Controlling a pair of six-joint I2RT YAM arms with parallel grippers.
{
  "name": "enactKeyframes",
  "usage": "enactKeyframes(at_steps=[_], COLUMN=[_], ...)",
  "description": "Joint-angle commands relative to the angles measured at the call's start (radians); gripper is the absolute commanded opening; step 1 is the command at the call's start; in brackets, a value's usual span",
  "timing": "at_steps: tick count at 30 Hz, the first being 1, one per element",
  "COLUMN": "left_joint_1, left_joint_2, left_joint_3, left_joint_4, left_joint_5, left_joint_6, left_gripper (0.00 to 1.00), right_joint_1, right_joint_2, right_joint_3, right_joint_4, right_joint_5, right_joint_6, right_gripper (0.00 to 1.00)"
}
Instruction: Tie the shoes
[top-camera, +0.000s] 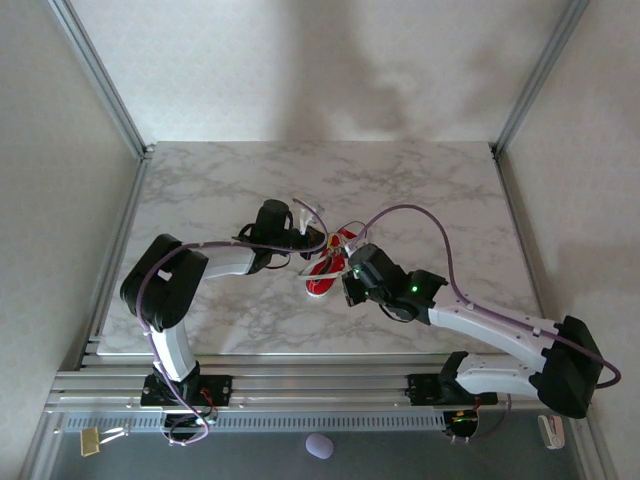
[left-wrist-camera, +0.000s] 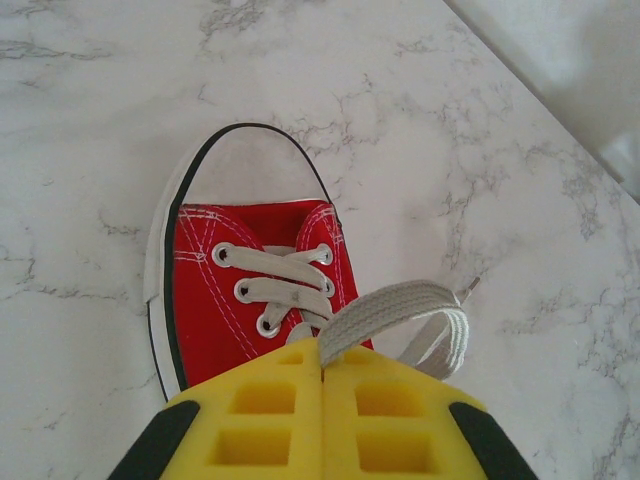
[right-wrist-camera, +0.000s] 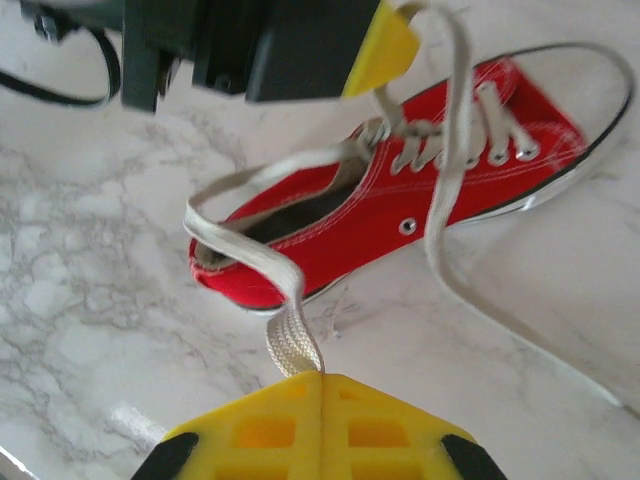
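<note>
Shoe: the small red canvas low-top sneaker with a white rubber toe and sole edge is set near the middle of the white marbled table top, sole down, between the two grippers.
Left gripper: the left gripper is held over the laced part of the shoe, with the toe pointed away from it; its yellow fingers are pressed together on a looped lace end.
Right gripper: the right gripper is placed just beside the heel; its yellow fingers are closed tight on a flat white lace strand, which is led up past the heel and along the shoe's opening.
Loose lace: another white strand is draped from the left gripper's finger down across the side of the shoe onto the marble.
Edges: the table is bounded by an aluminium rail at the near side and by pale walls at the back and sides; the shoe is kept well apart from every edge.
Open room: bare marble is seen beyond the toe, and across the far half of the table.
</note>
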Motion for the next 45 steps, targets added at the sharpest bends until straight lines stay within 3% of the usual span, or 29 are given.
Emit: enactKeyframes(at_steps=[1,7,15,31,37,41,45], left_joint_1=[0.009,0.009,0.009,0.008,0.005,0.0,-0.007], left_joint_2=[-0.018,-0.025,-0.032,-0.055,-0.069,-0.079,-0.079], left_joint_3=[-0.011,-0.02,-0.032,-0.049,-0.067,-0.089,-0.1], left_joint_4=[0.028,0.024,0.028,0.035,0.048,0.079,0.092], left_joint_5=[0.026,0.026,0.027,0.037,0.057,0.068,0.062], left_joint_6=[-0.004,0.003,0.005,0.018,0.048,0.067,0.087], left_gripper=[0.0,0.0,0.0,0.0,0.0,0.0,0.0], right_joint_1=[-0.022,-0.121,-0.255,-0.318,-0.376,-0.433,-0.471], right_joint_2=[-0.035,-0.098,-0.054,-0.066,0.019,0.151,0.304], right_joint_3=[0.037,0.061,0.114,0.172,0.226,0.307,0.412], right_joint_4=[-0.066,-0.087,-0.145,-0.208,-0.159,-0.131,-0.106], right_joint_5=[0.102,0.135,0.093,0.136,-0.05,-0.223,-0.307], right_joint_6=[0.0,0.016,-0.017,0.015,-0.052,-0.08,-0.094], right_gripper=[0.0,0.0,0.0,0.0,0.0,0.0,0.0])
